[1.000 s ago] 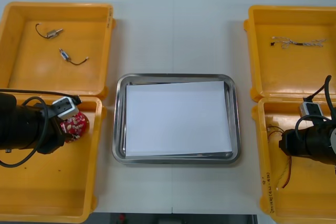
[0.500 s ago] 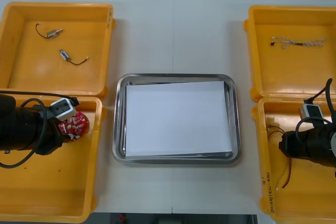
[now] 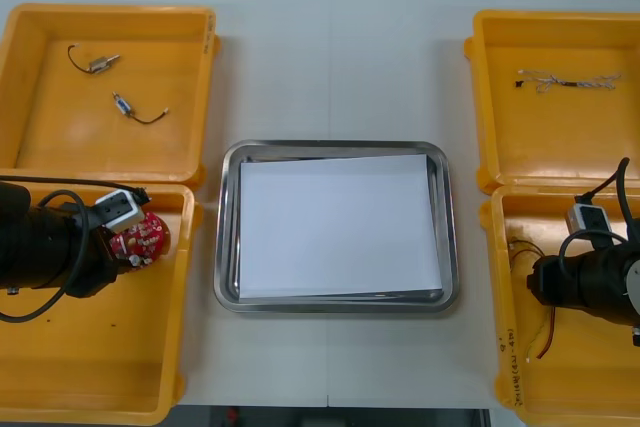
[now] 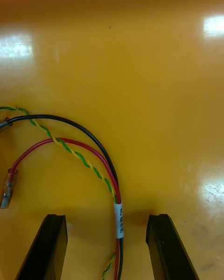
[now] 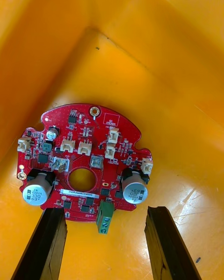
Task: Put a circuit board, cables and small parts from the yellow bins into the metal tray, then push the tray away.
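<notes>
Two things are cut short: seen from above, my left arm [image 3: 45, 247] covers part of the board [image 3: 145, 235], and the cables [image 4: 114, 191] run out of sight back between the fingers of my right claw [image 4: 106, 215]. The board is round and red, with white sockets, two silver cans and a green block. It lies flat on the bin [image 5: 154, 65] floor just ahead of my left claw [image 5: 105, 210], which is spread wide and holds nothing. My right claw, equally wide, straddles the black, red and yellow-green wires without gripping them.
</notes>
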`<state>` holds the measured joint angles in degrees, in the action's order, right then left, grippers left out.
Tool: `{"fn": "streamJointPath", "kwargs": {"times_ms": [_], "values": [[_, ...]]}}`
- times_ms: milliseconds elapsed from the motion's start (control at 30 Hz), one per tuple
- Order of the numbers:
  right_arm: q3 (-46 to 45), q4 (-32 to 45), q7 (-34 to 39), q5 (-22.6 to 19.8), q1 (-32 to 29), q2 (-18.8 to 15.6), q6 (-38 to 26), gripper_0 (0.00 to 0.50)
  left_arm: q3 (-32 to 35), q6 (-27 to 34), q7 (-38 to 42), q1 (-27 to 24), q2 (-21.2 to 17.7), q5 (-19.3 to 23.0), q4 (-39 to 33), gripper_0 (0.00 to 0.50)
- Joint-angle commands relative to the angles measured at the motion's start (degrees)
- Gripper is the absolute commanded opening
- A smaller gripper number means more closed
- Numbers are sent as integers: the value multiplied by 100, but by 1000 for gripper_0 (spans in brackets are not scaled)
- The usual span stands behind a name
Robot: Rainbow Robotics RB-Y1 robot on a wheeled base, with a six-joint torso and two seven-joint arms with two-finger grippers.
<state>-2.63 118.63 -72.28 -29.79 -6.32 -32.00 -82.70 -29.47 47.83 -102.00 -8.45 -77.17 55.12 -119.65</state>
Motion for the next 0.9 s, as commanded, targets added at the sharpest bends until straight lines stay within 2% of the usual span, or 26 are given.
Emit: {"fn": "streamJointPath", "kwargs": {"times_ms": [33, 633, 767, 900], "values": [[131, 64, 188, 35, -168, 63, 61, 500, -68, -55, -786, -148, 44, -89, 21, 500], [202, 20, 188, 202, -221, 63, 175, 500, -358, -55, -777, -403, 220, -142, 100, 500], [228, -288, 144, 158, -212, 71, 597, 500, -385, -46, -795, -412, 229, -150, 109, 500], [228, -279, 214, 140, -159, 71, 447, 500, -604, -55, -751, -570, 238, -221, 117, 500]]}}
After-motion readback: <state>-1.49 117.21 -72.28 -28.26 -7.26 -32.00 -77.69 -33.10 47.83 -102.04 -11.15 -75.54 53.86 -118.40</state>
